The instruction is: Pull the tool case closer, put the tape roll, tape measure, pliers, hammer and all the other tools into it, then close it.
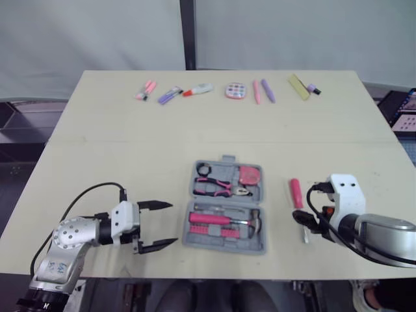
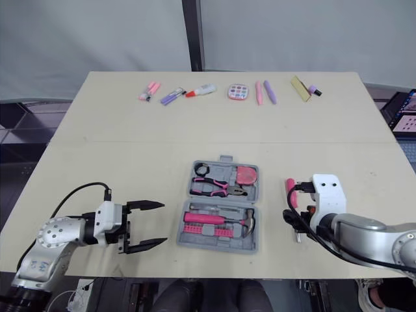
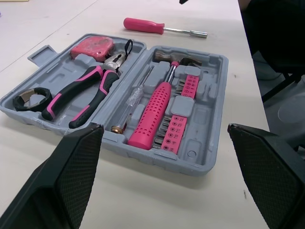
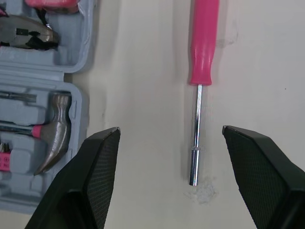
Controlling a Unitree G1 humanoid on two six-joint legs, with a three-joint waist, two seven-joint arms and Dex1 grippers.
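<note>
– Where's the tool case (image 1: pixel 224 208)?
– It lies open near the tabletop's (image 1: pixel 130 149) front edge, between the 2 arms. The hammer (image 3: pixel 157 112), pliers (image 3: pixel 81 95), tape measure (image 3: pixel 93 47) and tape roll (image 3: pixel 31 98) lie inside.
– And the grippers?
– The left gripper (image 1: pixel 173 223) is spread wide and empty, just left of the case. The right gripper (image 4: pixel 171 130) is also wide and empty, over the pink screwdriver (image 4: pixel 205 43) to the case's right.

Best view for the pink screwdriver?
Right wrist view: screwdriver close up, shaft and tip clear, handle end cropped. Left wrist view shows it whole beyond the case. Eye views: right arm partly covers it.
</note>
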